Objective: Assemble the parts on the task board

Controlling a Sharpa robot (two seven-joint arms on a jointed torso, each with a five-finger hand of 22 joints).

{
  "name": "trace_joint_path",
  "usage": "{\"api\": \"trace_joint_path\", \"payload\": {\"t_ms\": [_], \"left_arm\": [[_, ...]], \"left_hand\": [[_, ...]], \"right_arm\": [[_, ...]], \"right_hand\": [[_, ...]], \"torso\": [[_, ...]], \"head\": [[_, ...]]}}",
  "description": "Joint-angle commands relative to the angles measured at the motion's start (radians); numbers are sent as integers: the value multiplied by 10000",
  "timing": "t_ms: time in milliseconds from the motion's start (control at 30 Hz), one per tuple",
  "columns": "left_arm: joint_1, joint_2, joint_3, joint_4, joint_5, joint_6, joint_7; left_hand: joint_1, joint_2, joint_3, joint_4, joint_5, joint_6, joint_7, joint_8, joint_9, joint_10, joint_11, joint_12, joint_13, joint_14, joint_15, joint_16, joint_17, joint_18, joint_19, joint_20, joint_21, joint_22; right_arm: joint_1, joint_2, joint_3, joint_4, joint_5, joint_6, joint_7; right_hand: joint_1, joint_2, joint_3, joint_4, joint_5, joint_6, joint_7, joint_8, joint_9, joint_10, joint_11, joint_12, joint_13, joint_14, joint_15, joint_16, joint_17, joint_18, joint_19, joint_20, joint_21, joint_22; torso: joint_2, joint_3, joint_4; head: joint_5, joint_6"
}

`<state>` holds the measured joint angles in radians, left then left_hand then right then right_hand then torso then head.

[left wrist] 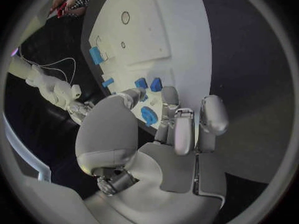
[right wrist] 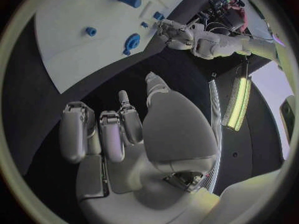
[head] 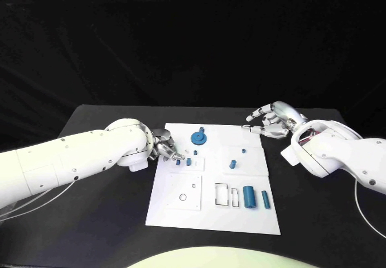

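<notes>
White flat task board (head: 211,218) carries small blue plastic parts (head: 250,196). We see our left hand (head: 164,146) above its left edge, grip unclear; right hand (head: 273,119) empty, fingers apart.

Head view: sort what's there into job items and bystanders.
Job:
task board
gear-shaped blue part
blue peg
two blue cylinders
small blue pieces by the left hand
left hand
right hand

Bystanders:
black table
</notes>
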<state>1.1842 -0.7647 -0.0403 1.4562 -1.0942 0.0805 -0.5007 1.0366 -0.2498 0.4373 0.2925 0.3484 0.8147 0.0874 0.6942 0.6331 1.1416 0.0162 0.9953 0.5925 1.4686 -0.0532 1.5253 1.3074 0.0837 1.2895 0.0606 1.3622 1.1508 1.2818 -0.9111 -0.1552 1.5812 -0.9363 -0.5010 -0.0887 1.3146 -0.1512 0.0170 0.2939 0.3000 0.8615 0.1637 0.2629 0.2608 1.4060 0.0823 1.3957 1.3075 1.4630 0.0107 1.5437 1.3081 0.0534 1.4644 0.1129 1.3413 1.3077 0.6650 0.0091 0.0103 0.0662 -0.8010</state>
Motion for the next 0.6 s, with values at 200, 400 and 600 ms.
{"api": "trace_joint_path", "payload": {"t_ms": [200,400,600], "left_arm": [[-4,-59,134,100,558,-1386,429],[-3,-68,185,152,1219,-2191,2117],[-6,126,139,147,714,-2802,4006]], "left_hand": [[-77,118,-308,11,-74,-179,50,65,-13,-247,18,-142,-239,631,109,-113,1354,161,-204,50,-168,-186],[941,341,-648,-18,9,-1122,440,66,-196,-1285,386,-157,-340,-35,443,-816,-64,496,-1501,304,-1253,-1836],[3591,89,343,-618,6,-1833,909,-171,-775,-3218,854,-1172,-1178,-2017,872,-2407,-2960,976,-3750,701,-3250,-4392]], "right_arm": [[-6,-4,1,23,-54,43,118],[-6,-11,1,22,-54,7,133],[-5,-20,1,2,-54,-21,151]], "right_hand": [[5,73,31,-13,31,-78,-2,14,-12,-27,-29,-38,718,868,-70,-45,1721,-40,227,-78,-19,1461],[-18,74,23,-10,36,-90,0,18,-16,-34,-28,-45,709,867,-70,-46,1719,-38,224,-79,-31,1456],[-19,76,24,-11,37,-91,0,18,-16,-46,-28,-58,695,863,-69,-53,1700,-34,216,-79,-52,1446]], "torso": [[-5,6,3],[-2,9,3],[-5,-1,15]], "head": [[-36,18],[-67,62],[-96,59]]}}
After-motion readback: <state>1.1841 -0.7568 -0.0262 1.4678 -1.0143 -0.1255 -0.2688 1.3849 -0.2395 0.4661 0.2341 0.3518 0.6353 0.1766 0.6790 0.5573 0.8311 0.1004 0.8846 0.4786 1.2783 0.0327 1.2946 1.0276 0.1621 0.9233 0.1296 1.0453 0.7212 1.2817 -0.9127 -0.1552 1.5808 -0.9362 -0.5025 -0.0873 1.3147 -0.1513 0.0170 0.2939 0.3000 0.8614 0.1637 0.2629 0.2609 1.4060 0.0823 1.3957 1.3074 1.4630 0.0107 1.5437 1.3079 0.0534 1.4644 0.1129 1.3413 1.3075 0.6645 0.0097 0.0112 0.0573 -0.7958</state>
